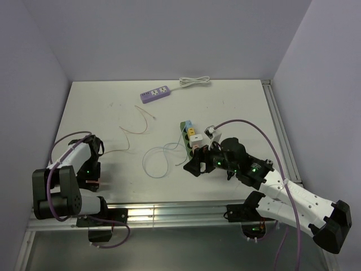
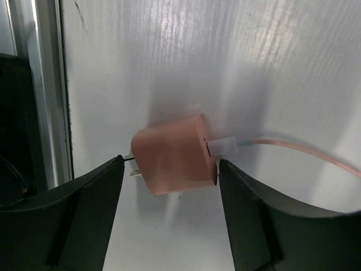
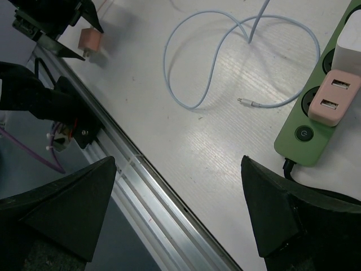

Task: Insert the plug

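Observation:
The plug (image 2: pixel 175 153) is a pink adapter lying on the white table, prongs to the left and a thin pink cable (image 2: pixel 293 148) running off its right end. My left gripper (image 2: pixel 170 164) is open and straddles it. The right finger (image 2: pixel 248 209) is almost against the plug's cable end, and the left finger (image 2: pixel 84 203) stands a little off the prongs. The right wrist view shows the same plug (image 3: pixel 89 40) at its upper left. My right gripper (image 3: pixel 179 169) hangs open over the table, close to the green power strip (image 3: pixel 318 135).
The green power strip (image 1: pixel 186 142) holds a pink USB adapter (image 3: pixel 333 99) and a white one (image 3: pixel 351 39). A light-blue cable (image 3: pixel 214 62) loops beside it. A purple power strip (image 1: pixel 156 93) with a white cord (image 1: pixel 194 82) lies at the back. An aluminium rail (image 3: pixel 163 186) runs along the front edge.

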Action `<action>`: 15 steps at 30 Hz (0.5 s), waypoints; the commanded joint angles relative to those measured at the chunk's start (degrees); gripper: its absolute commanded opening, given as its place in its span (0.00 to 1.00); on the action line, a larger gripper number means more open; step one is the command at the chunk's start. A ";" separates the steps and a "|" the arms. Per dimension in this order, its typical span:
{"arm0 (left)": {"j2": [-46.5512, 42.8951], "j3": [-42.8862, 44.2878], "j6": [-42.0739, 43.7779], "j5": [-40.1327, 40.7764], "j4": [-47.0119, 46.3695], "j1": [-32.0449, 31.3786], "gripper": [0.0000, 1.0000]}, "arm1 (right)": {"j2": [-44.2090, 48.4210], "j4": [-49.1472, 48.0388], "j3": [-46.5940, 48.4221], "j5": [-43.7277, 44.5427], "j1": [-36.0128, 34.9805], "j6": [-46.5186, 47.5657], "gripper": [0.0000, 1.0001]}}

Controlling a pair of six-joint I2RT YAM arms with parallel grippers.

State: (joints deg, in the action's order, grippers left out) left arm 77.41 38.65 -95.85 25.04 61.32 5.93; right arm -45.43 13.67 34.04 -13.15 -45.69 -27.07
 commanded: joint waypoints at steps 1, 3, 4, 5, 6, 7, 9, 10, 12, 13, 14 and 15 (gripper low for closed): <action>-1.11 -0.42 1.02 -0.43 -1.82 0.31 0.72 | -0.45 -0.84 0.67 0.31 0.69 0.62 0.98; -1.73 0.19 1.89 0.27 -1.12 0.22 0.60 | -0.80 -0.58 1.02 0.31 0.69 0.53 0.98; -2.43 0.80 2.07 1.06 -1.03 0.31 0.53 | -0.97 -0.49 1.37 0.40 0.69 0.35 0.98; -2.87 1.16 3.12 1.41 -0.94 0.31 0.47 | -1.24 -0.14 1.64 0.49 0.69 0.00 0.98; -3.14 1.51 3.56 1.59 -0.85 0.31 0.46 | -1.41 0.12 1.82 0.58 0.87 -0.09 0.98; -3.66 2.38 4.09 1.68 -0.42 0.31 0.40 | -1.59 0.13 2.25 0.49 0.78 -0.35 0.98; -4.63 3.35 6.11 1.33 0.20 0.22 0.36 | -1.77 0.48 2.78 0.40 0.87 -0.88 0.98; -5.07 4.31 8.21 0.98 0.29 0.13 0.27 | -2.12 0.74 3.22 0.58 0.87 -1.05 0.98; -6.38 5.11 9.98 -0.07 0.64 0.04 0.25 | -2.47 1.09 3.75 0.93 0.87 -1.67 0.98; -7.96 5.90 11.12 -0.42 0.64 -0.04 0.16 | -2.99 1.18 4.36 1.10 0.87 -1.67 0.98; -8.84 6.43 13.22 -1.12 0.90 -0.13 0.14 | -3.35 1.53 4.80 1.37 0.95 -1.76 0.98; -11.11 6.96 14.28 -1.57 0.91 -0.39 0.14 | -3.70 1.71 5.85 1.63 0.96 -1.93 0.98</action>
State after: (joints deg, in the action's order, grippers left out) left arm 71.02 42.41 -87.07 24.64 60.88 5.91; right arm -48.49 15.46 35.73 -12.84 -45.25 -28.32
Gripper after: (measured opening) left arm 0.540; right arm 0.983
